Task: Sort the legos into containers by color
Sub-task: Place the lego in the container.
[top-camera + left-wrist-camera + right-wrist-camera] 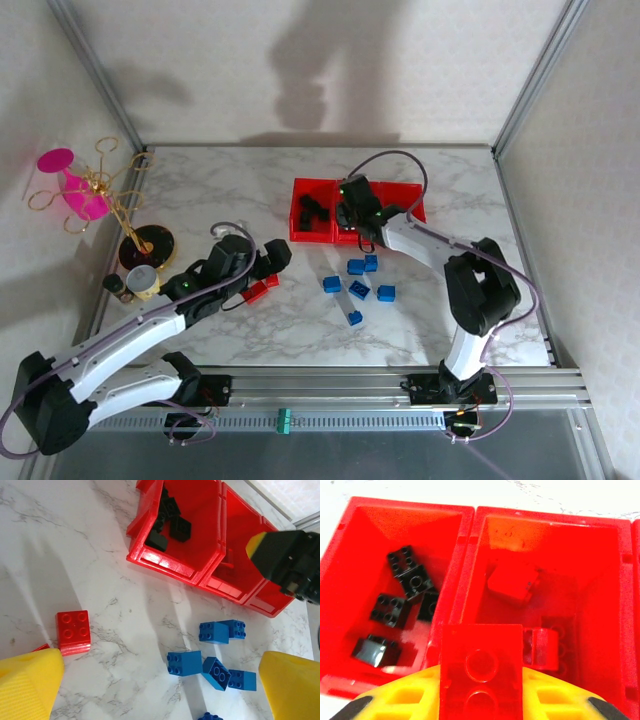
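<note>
Right hand [481, 692] half hidden behind red lego [481, 662]

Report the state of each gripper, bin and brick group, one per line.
left gripper: open, above the table
right gripper: shut on held red brick, over middle bin
left bin: holds black bricks
middle bin: holds red bricks
blue bricks: loose on the table
loose red brick: on the table, studs up, ungripped
</note>
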